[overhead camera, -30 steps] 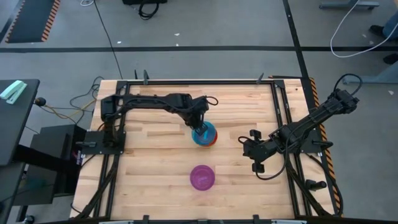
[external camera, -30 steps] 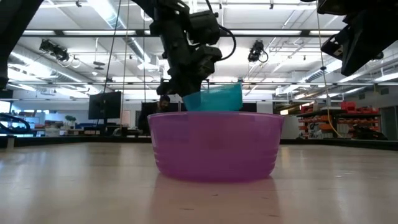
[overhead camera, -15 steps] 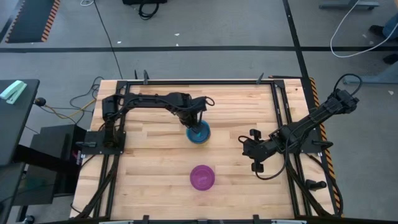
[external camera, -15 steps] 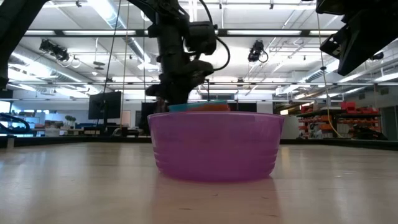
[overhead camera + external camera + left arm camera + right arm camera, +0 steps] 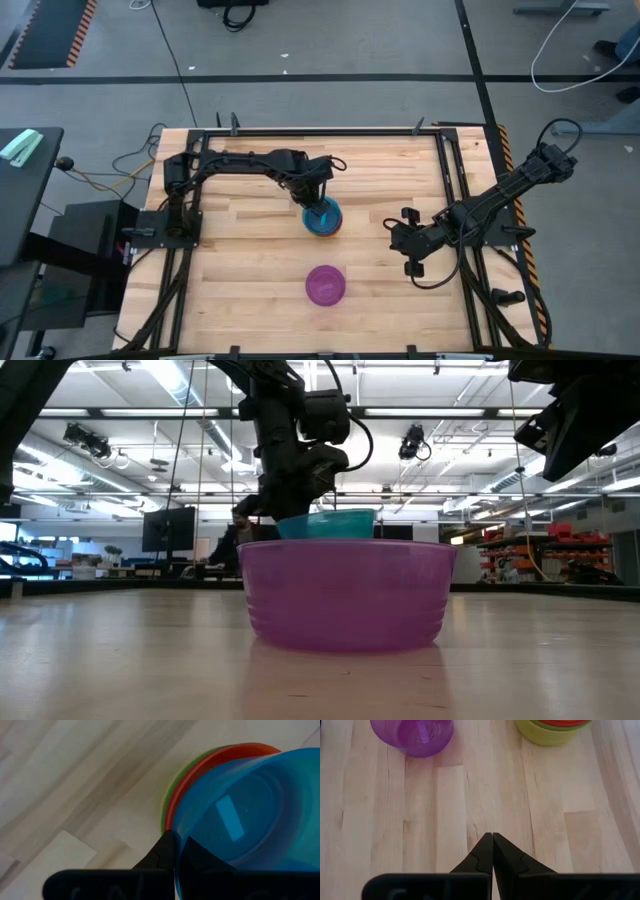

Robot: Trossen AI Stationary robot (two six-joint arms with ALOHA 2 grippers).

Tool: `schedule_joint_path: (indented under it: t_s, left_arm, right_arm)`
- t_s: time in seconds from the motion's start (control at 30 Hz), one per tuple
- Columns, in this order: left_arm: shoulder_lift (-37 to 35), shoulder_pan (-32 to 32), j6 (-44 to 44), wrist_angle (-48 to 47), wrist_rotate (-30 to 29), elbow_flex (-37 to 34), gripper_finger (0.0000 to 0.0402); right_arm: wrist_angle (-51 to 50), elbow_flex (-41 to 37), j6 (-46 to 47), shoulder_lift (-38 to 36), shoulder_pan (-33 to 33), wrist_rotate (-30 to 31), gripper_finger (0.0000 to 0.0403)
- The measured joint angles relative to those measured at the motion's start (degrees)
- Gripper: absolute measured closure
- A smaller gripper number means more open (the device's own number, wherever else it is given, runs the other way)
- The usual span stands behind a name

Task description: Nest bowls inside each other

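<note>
Pale wooden plank table (image 5: 240,260) inside a black frame, grey workshop floor around it. Near the table's middle, a small round blue plastic bowl (image 5: 323,215) sitting in a small round orange plastic bowl (image 5: 200,767), itself in a small round green plastic bowl (image 5: 547,735) — blue rim pinched between the closed fingers of the left gripper (image 5: 317,208). Closer to the front edge, well apart from the stack, a small round purple plastic bowl (image 5: 325,285), alone and upright. Right gripper (image 5: 412,255) waiting off to the right, fingers pressed together on nothing. Step in hand, probably: seating the blue bowl. Next: release the rim, then fetch the purple one. Yellow bowl under the green one; pink bowl not to be seen — perhaps hidden in the stack, impossible to tell.
</note>
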Motion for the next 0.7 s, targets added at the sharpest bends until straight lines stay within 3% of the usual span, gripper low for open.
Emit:
schedule_joint_path:
  t_s: [0.7]
  left_arm:
    - [0.5,-0.4,-1.3,-1.3,3.2,0.0,0.0394]
  right_arm:
    - [0.0,0.0,-0.2,0.0,0.0,1.2,0.0391]
